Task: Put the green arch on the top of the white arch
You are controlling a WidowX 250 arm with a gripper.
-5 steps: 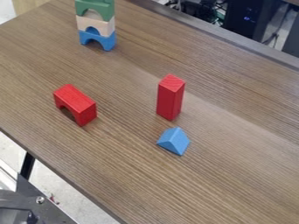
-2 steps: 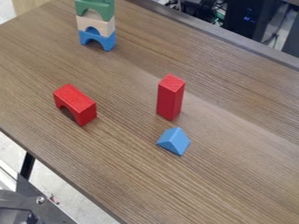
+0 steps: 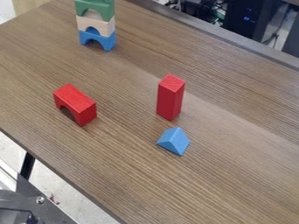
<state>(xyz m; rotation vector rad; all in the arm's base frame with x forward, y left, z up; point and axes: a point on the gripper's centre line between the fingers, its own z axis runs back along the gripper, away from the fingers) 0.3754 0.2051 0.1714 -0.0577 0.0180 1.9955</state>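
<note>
Wooden table (image 3: 216, 164) | green arch (image 3: 103, 8) atop white arch (image 3: 104, 26), blue arch (image 3: 97, 36) lowest | hand: cannot tell

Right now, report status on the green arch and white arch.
Green arch rests on white arch. Blue arch beneath both. Red arch, red block and blue wedge sit apart from these.

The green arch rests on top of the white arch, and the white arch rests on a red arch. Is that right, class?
Not quite: the camera view shows the white arch resting on a blue arch, not a red one. The green arch does rest on the white arch.
</note>
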